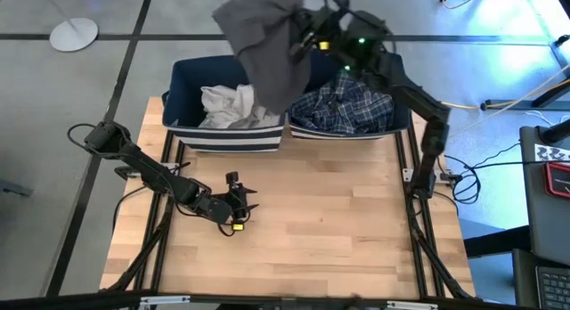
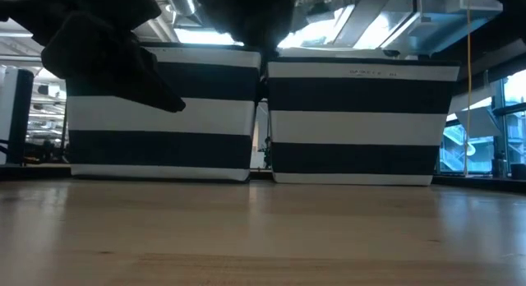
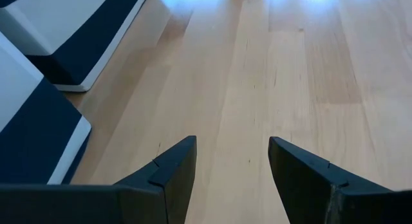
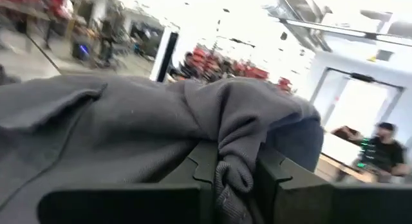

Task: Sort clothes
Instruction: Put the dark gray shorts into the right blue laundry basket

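Observation:
My right gripper (image 1: 298, 38) is high above the far edge of the table, shut on the dark grey garment (image 1: 267, 52), which hangs over the two navy striped bins. The garment also shows in the low view (image 2: 107, 52) and the right wrist view (image 4: 116, 127). The white garment (image 1: 227, 105) lies in the left bin (image 1: 191, 74). The blue-white plaid shirt (image 1: 343, 105) lies in the right bin (image 1: 343, 134). My left gripper (image 1: 248, 201) is open and empty low over the table's left middle; its wrist view (image 3: 232, 153) shows bare wood between the fingers. The dark green garment is out of view. My right gripper pinches a bunched fold (image 4: 235, 176) of the grey garment between its two fingers, several layers gathered. The fingers (image 4: 206, 163) lie about level, pointing toward the table's left. The garment hangs slack below and to the left of the gripper, lifted clear of the table.
The two bins stand side by side along the far edge, as the low view shows for the left one (image 2: 160, 113) and the right one (image 2: 357, 122). Bare wooden table (image 1: 321, 221) lies in front of them. A person (image 4: 380, 147) shows far off in the room.

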### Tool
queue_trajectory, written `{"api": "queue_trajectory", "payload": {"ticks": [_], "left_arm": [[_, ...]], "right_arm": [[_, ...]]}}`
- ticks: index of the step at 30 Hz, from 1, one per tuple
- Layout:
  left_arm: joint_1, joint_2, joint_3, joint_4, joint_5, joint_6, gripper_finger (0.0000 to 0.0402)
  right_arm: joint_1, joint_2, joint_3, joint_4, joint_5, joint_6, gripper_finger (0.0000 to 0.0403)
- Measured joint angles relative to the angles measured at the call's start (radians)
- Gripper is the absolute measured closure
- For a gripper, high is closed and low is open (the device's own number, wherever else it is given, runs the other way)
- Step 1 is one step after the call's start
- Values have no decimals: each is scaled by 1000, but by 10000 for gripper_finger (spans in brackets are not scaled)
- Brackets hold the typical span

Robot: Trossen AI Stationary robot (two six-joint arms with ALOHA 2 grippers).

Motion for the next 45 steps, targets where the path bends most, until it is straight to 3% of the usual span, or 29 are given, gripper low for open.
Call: {"api": "queue_trajectory", "payload": {"ticks": [6, 10, 14, 19, 22, 34, 39, 45], "left_arm": [[0, 0, 0, 0, 0, -3, 218], [0, 0, 0, 1, 0, -4, 218], [0, 0, 0, 1, 0, -10, 218], [-1, 0, 0, 1, 0, -10, 218], [-1, 0, 0, 1, 0, -10, 218], [-1, 0, 0, 1, 0, -47, 218], [-1, 0, 0, 1, 0, -51, 218], [-1, 0, 0, 1, 0, -62, 218]], "right_arm": [[-1, -90, -4, -146, 195, -77, 354], [-46, -113, 1, -386, 304, -27, 354], [-117, -77, -5, -692, 265, 135, 354], [-189, -12, -27, -903, 216, 252, 354], [-209, 4, -146, -884, 207, 268, 354], [-251, -1, -767, -410, 137, 250, 354], [-251, -2, -887, -335, 93, 250, 354], [-248, -3, -917, -348, 103, 278, 343]]}}
